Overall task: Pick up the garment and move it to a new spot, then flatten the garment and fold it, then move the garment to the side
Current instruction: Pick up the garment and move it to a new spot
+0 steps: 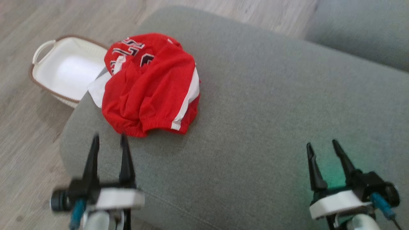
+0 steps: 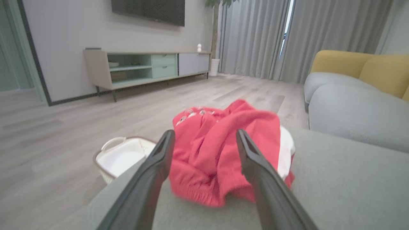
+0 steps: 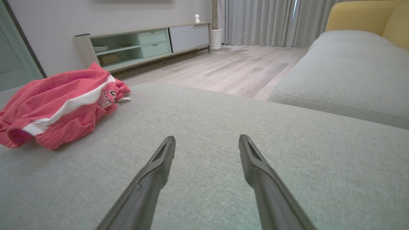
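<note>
The left gripper (image 1: 109, 138) stood open and empty just before the crumpled red garment (image 1: 150, 89), which lay near the left edge of the grey cushion (image 1: 255, 121). The right gripper (image 1: 321, 143), also open, hung well apart from it.

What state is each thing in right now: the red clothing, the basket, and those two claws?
Garment: crumpled in a heap on the sofa, not held.
Basket: upright on the floor beside the sofa; what shows of its inside is bare.
Left gripper: open, just short of the garment, not touching it.
Right gripper: open, over bare cushion, holding nothing.
</note>
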